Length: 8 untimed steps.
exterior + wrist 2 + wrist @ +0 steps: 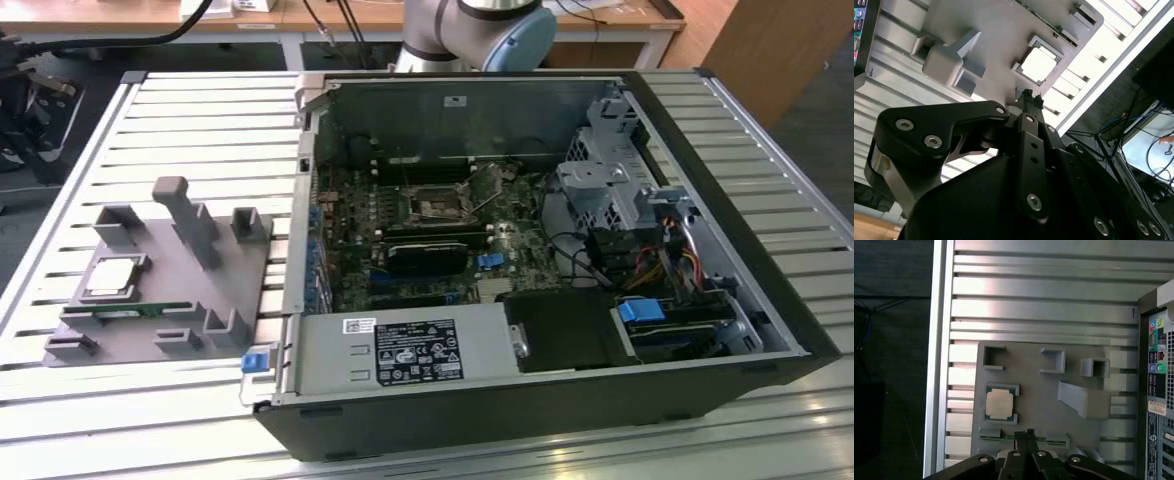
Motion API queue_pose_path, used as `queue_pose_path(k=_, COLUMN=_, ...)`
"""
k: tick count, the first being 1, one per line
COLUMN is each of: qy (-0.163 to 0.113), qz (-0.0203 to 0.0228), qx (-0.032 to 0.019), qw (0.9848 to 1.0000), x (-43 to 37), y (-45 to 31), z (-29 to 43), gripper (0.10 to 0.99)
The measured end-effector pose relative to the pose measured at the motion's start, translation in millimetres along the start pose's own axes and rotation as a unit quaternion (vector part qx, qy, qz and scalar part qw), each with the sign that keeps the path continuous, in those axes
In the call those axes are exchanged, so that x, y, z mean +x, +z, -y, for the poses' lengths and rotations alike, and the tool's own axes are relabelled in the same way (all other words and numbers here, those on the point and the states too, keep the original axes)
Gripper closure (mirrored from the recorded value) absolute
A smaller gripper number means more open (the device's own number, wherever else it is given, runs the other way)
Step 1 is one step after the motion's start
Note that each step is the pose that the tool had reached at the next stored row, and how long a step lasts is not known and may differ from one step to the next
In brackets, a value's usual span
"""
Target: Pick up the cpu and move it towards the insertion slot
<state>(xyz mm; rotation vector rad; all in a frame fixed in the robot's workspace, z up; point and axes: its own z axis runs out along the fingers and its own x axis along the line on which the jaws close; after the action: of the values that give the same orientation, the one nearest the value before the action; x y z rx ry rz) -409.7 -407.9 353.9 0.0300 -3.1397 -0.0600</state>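
The cpu sits in its tray on the table while the pincer hangs over the tray, closed and empty.

The small flat square cpu (114, 275) with its silvery metal top and pale rim lies flat in a square pocket of the grey plastic fixture tray (174, 300). The tray rests on the slatted aluminium table (200, 110), at the exterior view's left of the open black computer case (787, 300). The insertion slot (438, 207), a square socket with a shiny metal frame and dark centre, is on the board inside that case, well apart from the chip. In both wrist views the black gripper (1026, 432) has its slim fingers pressed together with nothing between them. Its tips are over the tray's edge by the long green circuit strip (989, 437), near the cpu but not on it.
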Motion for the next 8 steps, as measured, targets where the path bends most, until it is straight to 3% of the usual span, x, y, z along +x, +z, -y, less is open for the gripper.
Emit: queue_pose_path(k=8, qy=0.000, qz=0.0000, qx=0.0023, qw=1.0000, x=3.1, y=3.2, z=0.1, gripper=0.980)
